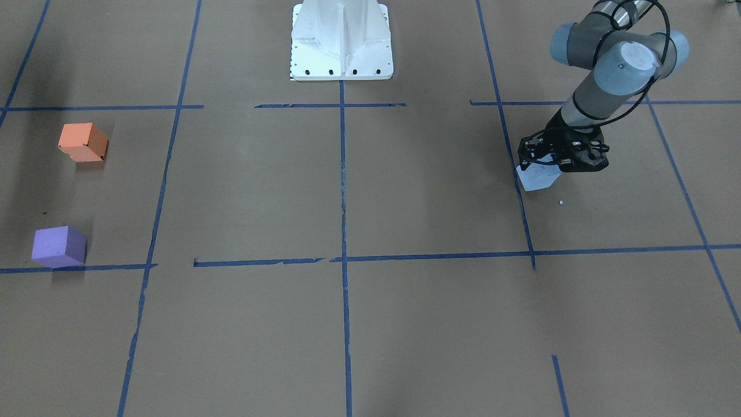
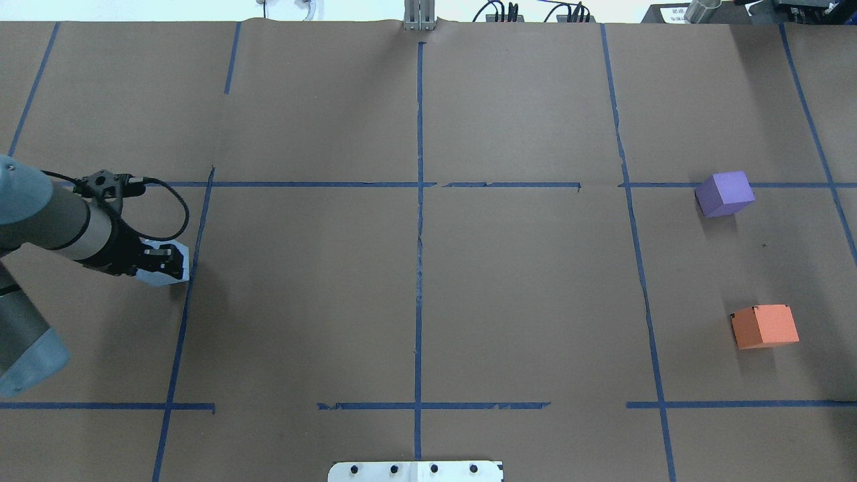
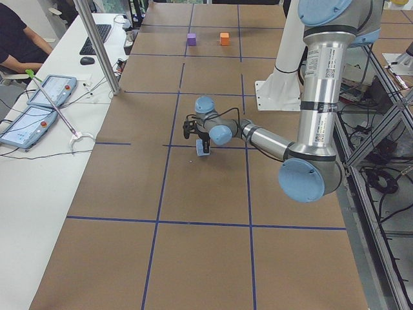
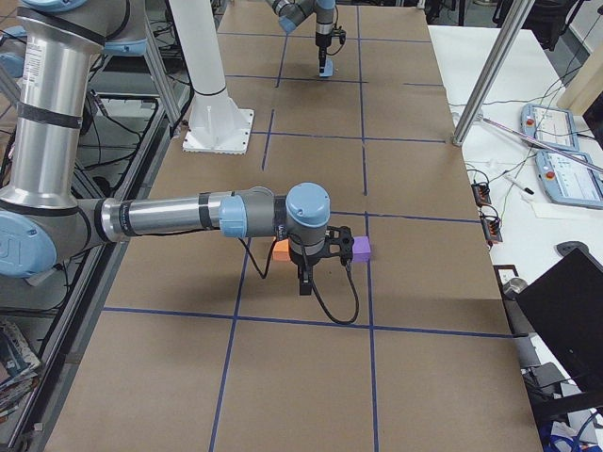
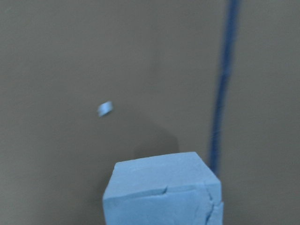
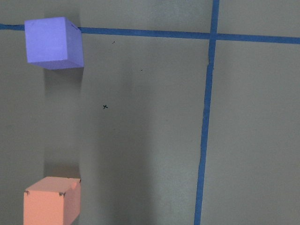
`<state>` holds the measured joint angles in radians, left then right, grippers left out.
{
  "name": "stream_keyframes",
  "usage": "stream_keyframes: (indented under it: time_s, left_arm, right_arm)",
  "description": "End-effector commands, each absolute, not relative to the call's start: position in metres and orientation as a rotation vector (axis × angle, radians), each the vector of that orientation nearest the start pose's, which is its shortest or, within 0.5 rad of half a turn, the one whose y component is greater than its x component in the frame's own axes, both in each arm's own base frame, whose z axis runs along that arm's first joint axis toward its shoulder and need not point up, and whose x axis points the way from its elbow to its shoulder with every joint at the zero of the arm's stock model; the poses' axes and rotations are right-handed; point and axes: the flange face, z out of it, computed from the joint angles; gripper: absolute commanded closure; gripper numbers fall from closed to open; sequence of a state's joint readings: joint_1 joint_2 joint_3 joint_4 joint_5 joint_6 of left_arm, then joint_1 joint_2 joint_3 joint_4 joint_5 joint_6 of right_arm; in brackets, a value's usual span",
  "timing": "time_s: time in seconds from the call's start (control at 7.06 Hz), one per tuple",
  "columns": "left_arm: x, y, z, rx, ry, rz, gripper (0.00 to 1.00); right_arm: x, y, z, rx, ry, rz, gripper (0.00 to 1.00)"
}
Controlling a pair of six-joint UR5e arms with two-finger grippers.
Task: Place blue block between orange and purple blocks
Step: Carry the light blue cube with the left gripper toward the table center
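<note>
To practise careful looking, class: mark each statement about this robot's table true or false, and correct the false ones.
1. The orange block and the purple block stand apart on the table. True.
2. The blue block lies between them. False: it is far across the table from both.
3. The left pincer is empty. False: it grips the blue block.
4. A small blue crumb lies on the table near the blue block. True.

Brown paper tabletop [image 2: 301, 301] gridded with blue tape [image 2: 418, 268] (white bench [image 3: 39, 187] alongside).
</note>
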<state>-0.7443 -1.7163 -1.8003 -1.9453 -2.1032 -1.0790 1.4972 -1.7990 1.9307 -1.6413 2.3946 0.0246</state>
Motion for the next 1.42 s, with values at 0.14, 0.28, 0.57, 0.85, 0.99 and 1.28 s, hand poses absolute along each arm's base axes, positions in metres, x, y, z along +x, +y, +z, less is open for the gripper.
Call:
stream_keyframes:
  time_s: [0.14,0.28,0.57,0.85,0.99,1.28]
  left_arm:
    - [0.498,-0.425,0.210,0.110,0.916,0.109,1.00]
    - [0.561,-0.411,0.180,0.160,0.887,0.146,1.00]
    - [0.639,-0.425,0.162,0.139,0.820,0.154,0.99]
    - [0.649,-0.423,0.160,0.132,0.813,0.162,0.84]
    - [0.652,-0.423,0.161,0.128,0.807,0.163,0.25]
    - [0.648,-0.424,0.159,0.132,0.814,0.158,0.00]
  right_arm:
    - [0.030,-0.400,0.586,0.017,-0.826,-0.073,0.00]
    - [0.030,-0.400,0.587,0.015,-0.825,-0.074,0.00]
    - [0.028,-0.401,0.592,0.031,-0.831,-0.082,0.00]
    - [0.025,-0.402,0.590,0.030,-0.840,-0.089,0.00]
    - [0.015,-0.403,0.584,0.024,-0.872,-0.100,0.00]
    - [-0.039,-0.424,0.544,0.023,-0.931,-0.028,0.00]
